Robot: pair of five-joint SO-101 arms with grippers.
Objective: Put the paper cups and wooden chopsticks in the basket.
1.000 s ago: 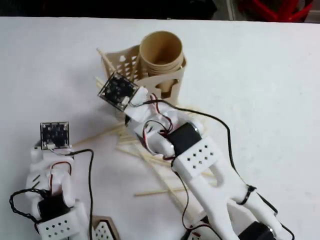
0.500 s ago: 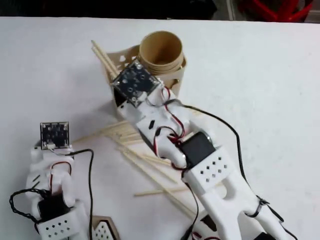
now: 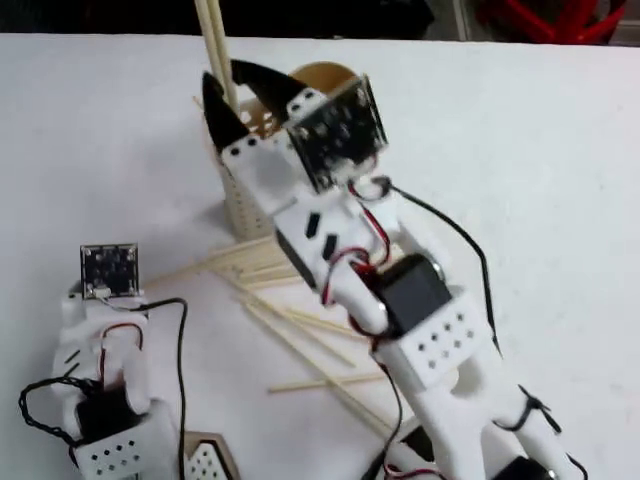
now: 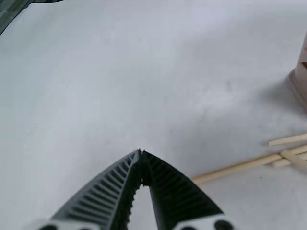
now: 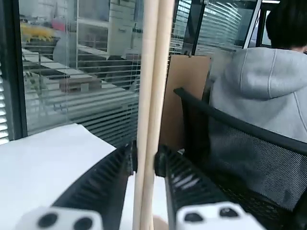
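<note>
R claw [image 3: 222, 72] grips 2 wooden chopsticks [image 3: 212, 30] upright over basket [image 3: 245, 205] at 12 o'clock; paper cups [image 3: 330, 70] inside, count unclear. Several loose chopsticks [image 3: 310, 383] on worktop [image 3: 540, 150], centre. L claw [image 4: 141, 153] closed, empty, 7 o'clock.

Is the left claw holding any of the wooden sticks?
No, the left claw is shut on nothing; thin pale wooden chopsticks lie apart on the white table.
</note>
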